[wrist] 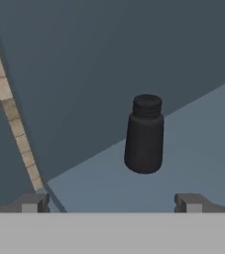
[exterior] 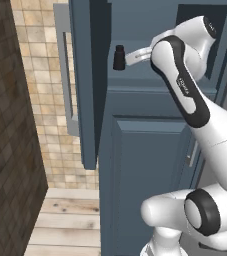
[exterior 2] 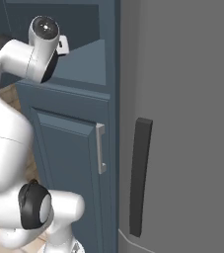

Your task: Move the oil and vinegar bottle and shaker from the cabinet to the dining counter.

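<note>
The shaker [exterior: 119,57] is a small dark rounded jar standing upright on a shelf of the open slate-blue cabinet [exterior: 135,102]. In the hand view the shaker [wrist: 144,135] stands a short way ahead of my gripper [wrist: 111,203], right of centre. The two fingertips [wrist: 32,202] are spread wide and hold nothing. From the left base view my gripper [exterior: 128,58] reaches into the cabinet just right of the shaker, apart from it. The oil and vinegar bottle and the dining counter are out of view.
The cabinet door [exterior: 87,100] hangs open to the left, its grey bar handle [exterior: 65,75] facing a tiled wall [exterior: 40,100]. A closed lower door [exterior 2: 66,163] with a small handle [exterior 2: 100,148] sits below the shelf. A grey fridge [exterior 2: 182,123] stands on the right.
</note>
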